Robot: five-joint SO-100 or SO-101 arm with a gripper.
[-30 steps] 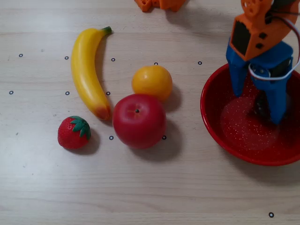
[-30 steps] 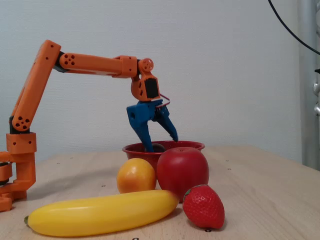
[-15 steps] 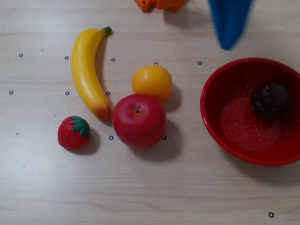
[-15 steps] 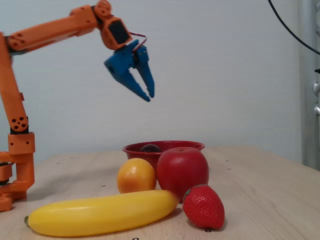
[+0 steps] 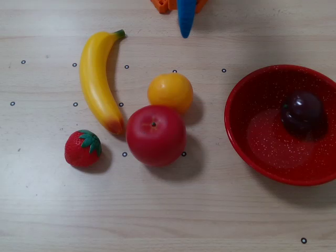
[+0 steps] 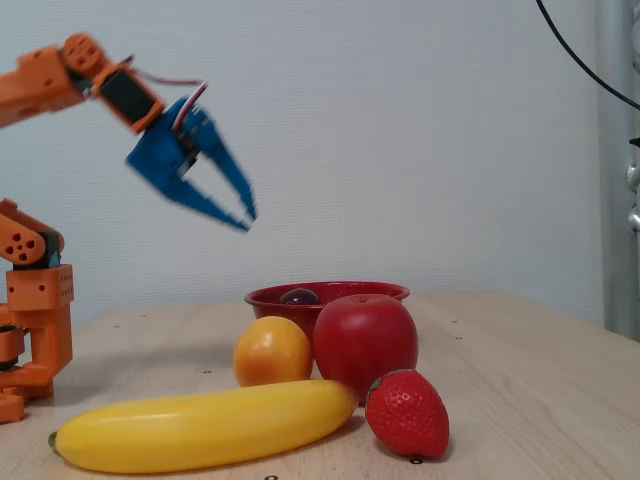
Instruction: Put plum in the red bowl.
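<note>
A pale wooden tabletop stands before a plain white wall. The plum already lies inside the red bowl, toward its right side in the overhead view. The tool hangs high above, slightly parted and empty. Best to pull away without brushing the orange or apple.

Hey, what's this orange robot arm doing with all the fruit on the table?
The arm's blue gripper hangs in the air above the table, empty, jaws slightly apart. A dark plum already sits inside the red bowl, so that job looks done. The other fruit lies untouched on the table: a banana, an orange, a red apple and a strawberry.
</note>
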